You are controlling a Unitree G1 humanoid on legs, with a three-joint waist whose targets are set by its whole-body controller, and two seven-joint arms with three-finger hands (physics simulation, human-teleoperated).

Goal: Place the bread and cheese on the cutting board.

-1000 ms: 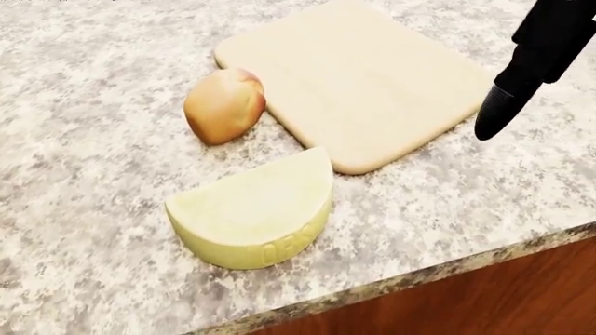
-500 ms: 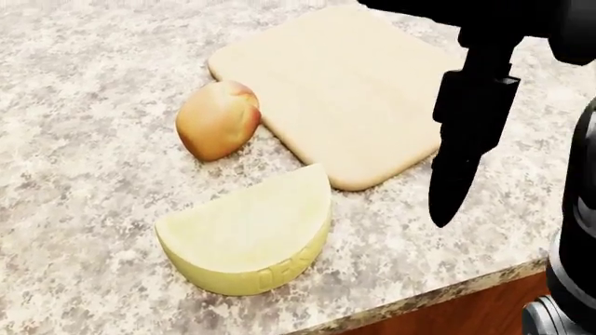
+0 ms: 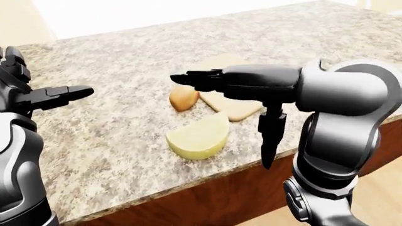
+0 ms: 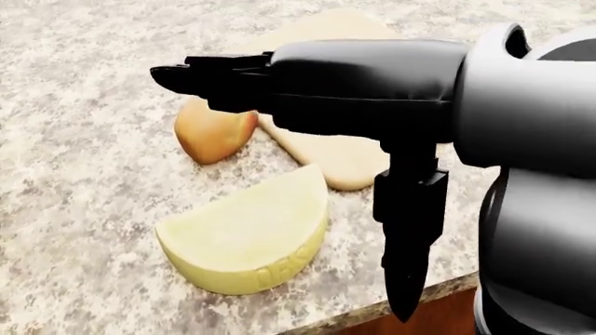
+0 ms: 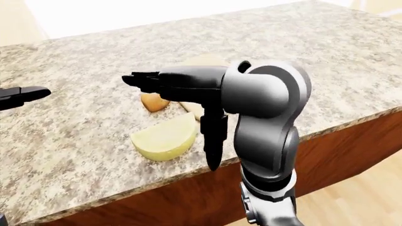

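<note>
fingers of the right hand spread open above the round golden-brown bread roll, gripping nothing. left hand hovers open, well apart. pale yellow half-wheel of cheese lies on the speckled granite table beside the light wooden cutting board.

A speckled granite counter fills most of the left-eye view, its near edge running diagonally above a reddish wood cabinet face (light wooden floor shows at bottom right).
</note>
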